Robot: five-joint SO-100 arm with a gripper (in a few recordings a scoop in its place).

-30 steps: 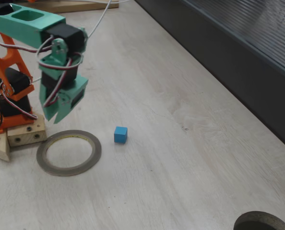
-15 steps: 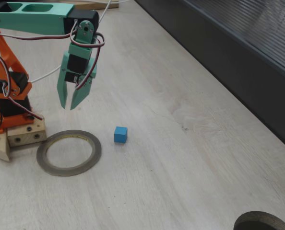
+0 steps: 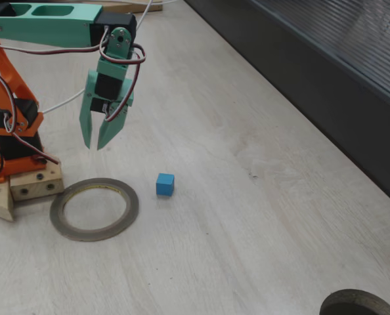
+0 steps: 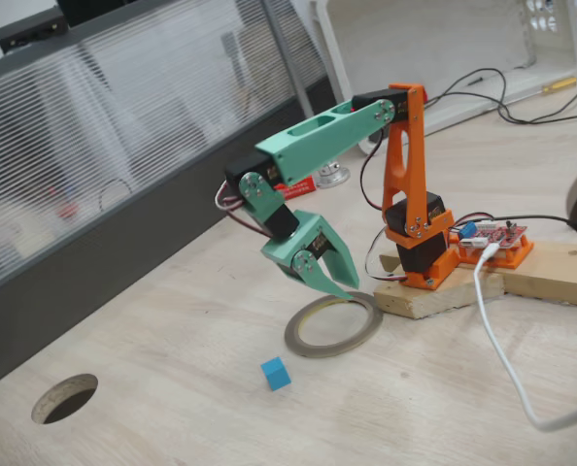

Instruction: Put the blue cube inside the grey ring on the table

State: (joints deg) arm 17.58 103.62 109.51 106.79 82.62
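Observation:
The blue cube point(image 3: 165, 184) point(image 4: 277, 373) rests on the pale wood table point(image 3: 247, 216), a short way outside the grey ring point(image 3: 132, 209) point(image 4: 318, 350), which lies flat by the arm's base. My teal gripper point(image 3: 94, 147) point(image 4: 353, 288) hangs in the air, pointing down. In a fixed view it sits above and behind the ring's far edge, left of the cube and well clear of it. Its jaws are part open with nothing between them.
The orange arm base stands on a wooden block point(image 3: 31, 184) point(image 4: 434, 291) beside the ring. A dark round hole point(image 3: 359, 303) point(image 4: 65, 398) lies at the overhead view's near right corner. A dark ribbed wall point(image 3: 313, 65) borders one side. A white cable point(image 4: 502, 359) trails over the table.
Since a second ago the arm has stretched out, and the gripper has swung right and turned to point down. Over the last half second it has hardly moved. Cube and ring are unmoved.

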